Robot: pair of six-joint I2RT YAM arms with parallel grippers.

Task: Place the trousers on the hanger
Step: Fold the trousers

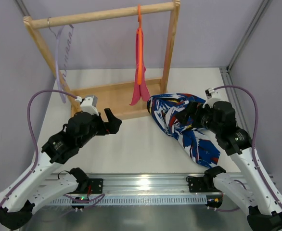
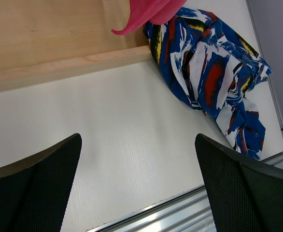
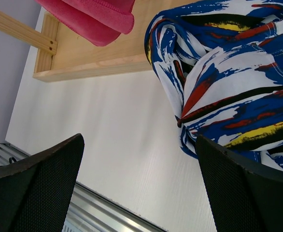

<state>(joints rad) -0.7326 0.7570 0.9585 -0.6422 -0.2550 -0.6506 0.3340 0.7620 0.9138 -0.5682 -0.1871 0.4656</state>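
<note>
The trousers (image 1: 198,144) lie crumpled; left end effector (image 2: 137,140) and right end effector (image 3: 139,140) gape wide, empty.

Bright, even light fell from overhead, leaving only faint, soft-edged shadows on the matte white tabletop (image 1: 131,144). A white glare patch burned on the silver ribbed metal rail (image 1: 143,182) at the near edge. The blue, white, red and black brushstroke-print trousers (image 3: 238,87) looked crisp, without motion blur.
</note>
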